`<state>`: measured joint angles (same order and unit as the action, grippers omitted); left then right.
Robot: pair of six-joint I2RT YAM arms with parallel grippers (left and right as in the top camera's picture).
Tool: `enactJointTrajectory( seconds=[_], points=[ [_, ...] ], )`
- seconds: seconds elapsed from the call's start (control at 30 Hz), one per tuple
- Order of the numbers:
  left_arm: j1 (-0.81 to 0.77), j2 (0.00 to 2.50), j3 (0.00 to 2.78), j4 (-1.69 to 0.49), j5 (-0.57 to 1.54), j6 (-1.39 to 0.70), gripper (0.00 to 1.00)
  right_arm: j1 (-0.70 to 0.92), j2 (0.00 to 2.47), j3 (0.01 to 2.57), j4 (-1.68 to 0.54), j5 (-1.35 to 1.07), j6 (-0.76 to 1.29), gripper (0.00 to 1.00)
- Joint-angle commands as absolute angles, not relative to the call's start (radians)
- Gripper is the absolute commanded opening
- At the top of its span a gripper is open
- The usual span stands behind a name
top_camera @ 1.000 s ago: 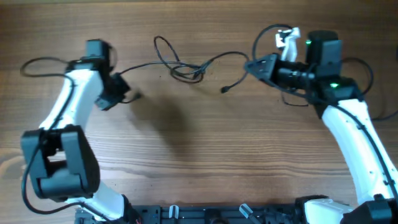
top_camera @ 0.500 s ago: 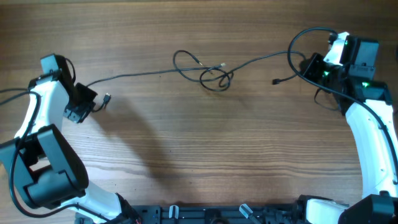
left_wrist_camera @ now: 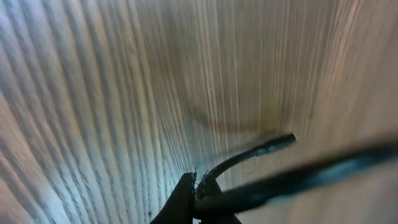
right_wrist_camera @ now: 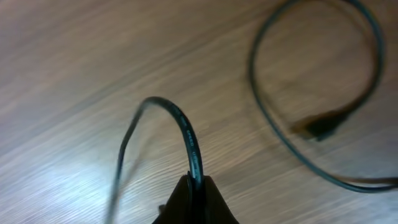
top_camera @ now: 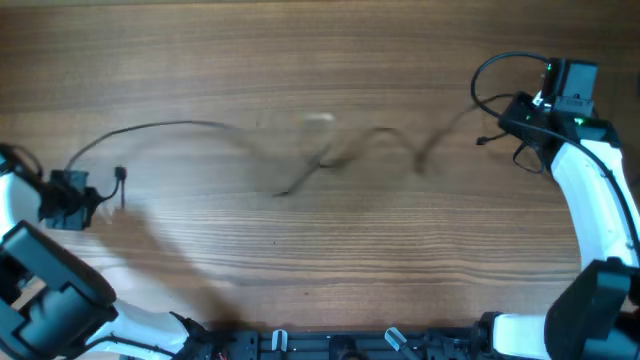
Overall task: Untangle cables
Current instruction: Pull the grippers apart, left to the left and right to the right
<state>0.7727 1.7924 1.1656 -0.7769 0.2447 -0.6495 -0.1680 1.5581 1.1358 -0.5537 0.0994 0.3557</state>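
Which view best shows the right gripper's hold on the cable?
Right wrist: close and sharp, the right gripper pinches the cable. Overhead shows that grip tiny, the cable's middle blurred. Left wrist shows only the end in the left gripper.

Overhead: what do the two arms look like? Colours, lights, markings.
Both match: white curved links and boxy black joint housings. The right arm shows two green lights near its wrist; none are visible on the left arm. The wrist views show thin, black, tapered jaws. No markings are readable.

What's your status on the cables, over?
Left gripper shut on cables; right gripper shut on cables. Middle span blurred, tangle unclear. No obstruction seen.
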Motion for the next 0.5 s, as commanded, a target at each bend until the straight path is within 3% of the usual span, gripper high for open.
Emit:
enactJointTrajectory(
  seconds=[0.0, 0.13, 0.4, 0.47],
  points=[
    [0.863, 1.781, 1.156, -0.763, 0.406, -0.667, 0.04, -0.218, 1.588, 1.153, -0.547, 0.263, 0.386, 0.04],
    [0.892, 1.781, 1.156, -0.761, 0.476, -0.659, 0.04, -0.287, 1.588, 1.154, -0.533, 0.198, 0.418, 0.04],
    [0.751, 1.781, 1.143, -0.704, 0.475, -0.589, 0.04, -0.305, 1.590, 1.153, -0.499, -0.435, 0.272, 0.04],
    [0.692, 1.781, 1.143, -0.698, 0.475, -0.583, 0.04, -0.291, 1.590, 1.153, -0.522, -0.472, 0.242, 0.04]
  ],
)
